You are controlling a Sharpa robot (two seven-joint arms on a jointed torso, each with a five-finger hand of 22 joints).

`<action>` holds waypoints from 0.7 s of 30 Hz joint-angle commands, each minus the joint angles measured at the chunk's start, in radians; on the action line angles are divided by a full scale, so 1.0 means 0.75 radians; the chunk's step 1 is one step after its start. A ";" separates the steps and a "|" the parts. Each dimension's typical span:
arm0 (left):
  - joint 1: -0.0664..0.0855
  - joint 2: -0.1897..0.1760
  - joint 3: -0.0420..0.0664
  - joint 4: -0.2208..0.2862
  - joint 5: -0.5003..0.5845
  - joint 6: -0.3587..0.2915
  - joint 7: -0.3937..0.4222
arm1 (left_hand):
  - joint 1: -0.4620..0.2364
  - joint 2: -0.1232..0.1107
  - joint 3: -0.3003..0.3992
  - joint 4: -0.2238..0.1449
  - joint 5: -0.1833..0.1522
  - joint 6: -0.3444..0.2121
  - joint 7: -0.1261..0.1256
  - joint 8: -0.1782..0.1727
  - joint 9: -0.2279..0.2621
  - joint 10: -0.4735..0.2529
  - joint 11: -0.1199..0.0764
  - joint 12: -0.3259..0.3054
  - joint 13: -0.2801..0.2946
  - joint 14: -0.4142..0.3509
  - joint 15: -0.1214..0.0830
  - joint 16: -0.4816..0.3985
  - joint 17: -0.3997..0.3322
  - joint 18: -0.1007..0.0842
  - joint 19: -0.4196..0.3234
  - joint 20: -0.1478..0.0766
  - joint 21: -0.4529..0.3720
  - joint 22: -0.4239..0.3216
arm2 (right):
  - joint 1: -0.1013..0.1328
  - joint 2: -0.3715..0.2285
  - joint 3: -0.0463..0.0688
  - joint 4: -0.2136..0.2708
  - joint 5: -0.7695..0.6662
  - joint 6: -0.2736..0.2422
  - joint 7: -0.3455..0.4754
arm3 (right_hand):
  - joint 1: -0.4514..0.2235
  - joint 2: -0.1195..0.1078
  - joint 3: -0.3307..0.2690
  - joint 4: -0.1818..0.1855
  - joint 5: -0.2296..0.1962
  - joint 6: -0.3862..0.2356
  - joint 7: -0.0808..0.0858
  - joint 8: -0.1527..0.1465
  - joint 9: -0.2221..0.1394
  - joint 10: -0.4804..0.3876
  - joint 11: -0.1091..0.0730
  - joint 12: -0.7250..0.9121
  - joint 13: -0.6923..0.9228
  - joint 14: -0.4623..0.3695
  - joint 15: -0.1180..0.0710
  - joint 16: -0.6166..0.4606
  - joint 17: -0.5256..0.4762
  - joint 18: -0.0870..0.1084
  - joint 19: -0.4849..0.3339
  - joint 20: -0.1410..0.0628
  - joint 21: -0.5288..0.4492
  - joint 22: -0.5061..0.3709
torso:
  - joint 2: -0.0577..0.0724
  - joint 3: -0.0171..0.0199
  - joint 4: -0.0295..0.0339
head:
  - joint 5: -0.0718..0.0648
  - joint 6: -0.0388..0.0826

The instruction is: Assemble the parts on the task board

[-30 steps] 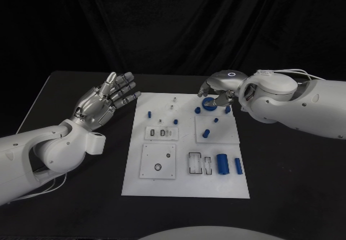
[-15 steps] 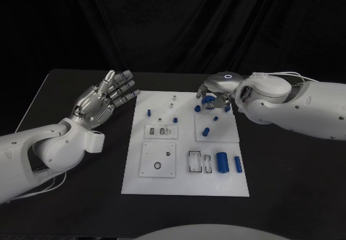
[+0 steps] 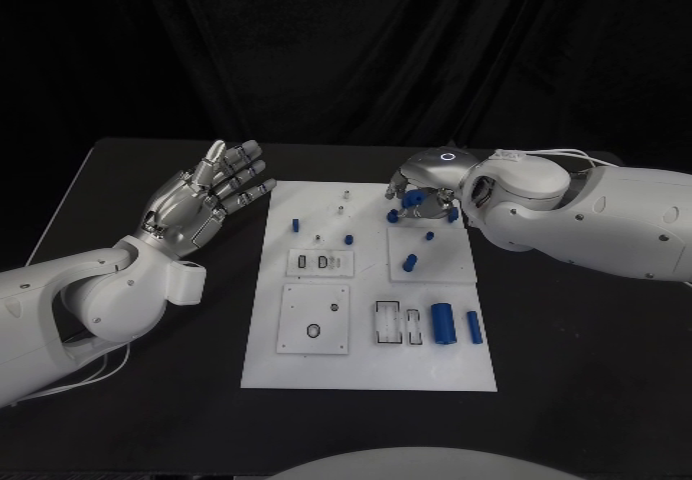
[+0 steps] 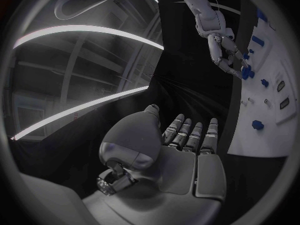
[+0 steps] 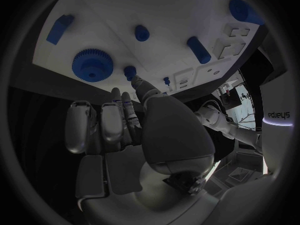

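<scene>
Toothed blue gear (image 5: 92, 65) lies on smooth white task board (image 3: 372, 365).

The right hand (image 5: 134, 130) hovers near a blue gear (image 5: 92, 65) on the task board (image 5: 175, 15).

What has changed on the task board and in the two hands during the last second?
The right hand has drifted slightly left over the far edge of the task board, staying above the blue gear. The left hand stays raised and open beside the board; the parts have not moved.
</scene>
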 commanded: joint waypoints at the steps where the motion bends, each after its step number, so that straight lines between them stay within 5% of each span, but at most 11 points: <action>1: 0.003 0.005 0.000 -0.004 0.002 0.027 0.297 | 0.012 0.000 0.010 -0.002 0.009 0.013 0.001 0.007 0.002 0.000 0.010 0.006 0.002 0.000 0.004 0.008 0.001 0.002 0.008 0.003 0.007 0.001 | -0.007 0.003 0.001 -0.005 -0.013 -0.036 0.002 | -0.001 -0.007 0.002 0.012 -0.008 0.006 0.007 -0.013 0.001 0.023 0.002 -0.007 0.002 0.032 -0.002 0.028 0.060 -0.033 0.034 0.002 0.025 0.046 | 0.000 -0.0010 0.0008 | -0.002 0.000; 8: 0.003 0.010 -0.001 -0.007 0.002 0.035 0.291 | 0.023 0.000 0.018 -0.007 0.024 0.020 0.010 0.009 0.003 -0.003 0.016 0.007 0.002 -0.001 0.006 0.009 0.001 0.001 0.006 0.004 0.007 0.001 | -0.020 0.012 0.001 -0.016 -0.013 -0.037 0.009 | 0.002 -0.008 0.006 0.018 -0.006 0.013 0.009 -0.017 0.003 0.043 0.002 -0.007 0.003 0.044 -0.001 0.039 0.086 -0.034 0.038 0.004 0.029 0.053 | 0.000 -0.0025 0.0000 | -0.008 -0.001; 21: 0.003 0.012 -0.003 -0.012 0.002 0.045 0.281 | 0.061 -0.003 0.049 -0.039 0.102 0.031 0.014 0.011 0.004 -0.007 0.019 0.014 0.002 -0.001 0.011 0.018 0.002 -0.004 0.007 0.005 0.009 0.000 | -0.050 0.039 0.001 -0.056 -0.013 -0.074 0.039 | 0.039 -0.011 0.075 0.022 0.090 0.079 0.012 -0.019 0.019 0.087 0.004 -0.051 -0.001 0.052 0.001 0.045 0.108 -0.034 0.037 0.007 0.031 0.061 | 0.000 -0.0025 0.0021 | -0.013 -0.002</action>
